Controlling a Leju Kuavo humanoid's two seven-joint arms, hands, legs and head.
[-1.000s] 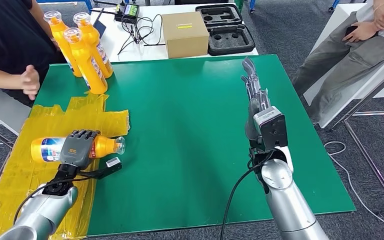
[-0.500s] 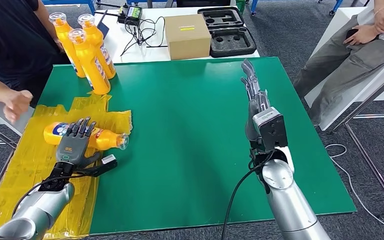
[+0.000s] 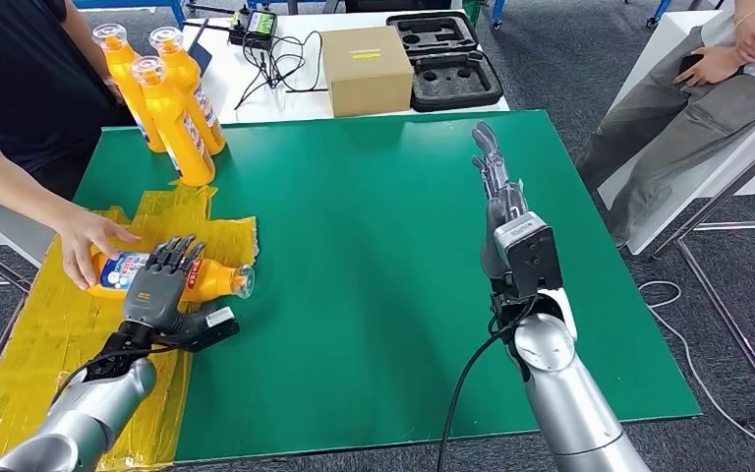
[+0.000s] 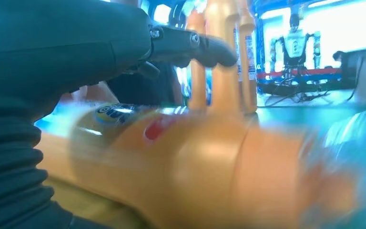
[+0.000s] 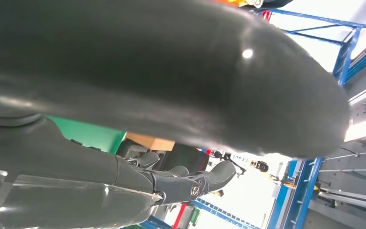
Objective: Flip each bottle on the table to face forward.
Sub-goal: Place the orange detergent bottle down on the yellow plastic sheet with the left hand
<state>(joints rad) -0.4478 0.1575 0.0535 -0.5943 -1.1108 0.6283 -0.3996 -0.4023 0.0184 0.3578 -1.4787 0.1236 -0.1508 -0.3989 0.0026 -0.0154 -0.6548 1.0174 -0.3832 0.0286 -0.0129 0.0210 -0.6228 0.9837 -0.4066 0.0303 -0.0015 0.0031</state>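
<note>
An orange bottle (image 3: 212, 279) with a blue and white label lies on its side on the yellow sheet (image 3: 34, 329), cap toward the table's middle. My left hand (image 3: 157, 285) lies over its middle with fingers spread and thumb out to the side, not closed around it. In the left wrist view the fingers (image 4: 190, 45) hover just above the bottle (image 4: 195, 176). A person's hand (image 3: 88, 241) presses on the bottle's base end. My right hand (image 3: 496, 182) is raised over the green table (image 3: 374, 246), fingers straight and holding nothing; its fingers (image 5: 181, 183) show in the right wrist view.
Three orange bottles (image 3: 172, 118) stand upright at the table's far left corner. Behind the table are a cardboard box (image 3: 366, 67), a black foam case (image 3: 447, 59) and cables. A second person (image 3: 688, 108) sits at the far right.
The lying bottle has moved farther from me on the yellow sheet. The person's hand came down onto its base end. My left hand's fingers stayed spread over it. The right arm stayed put.
</note>
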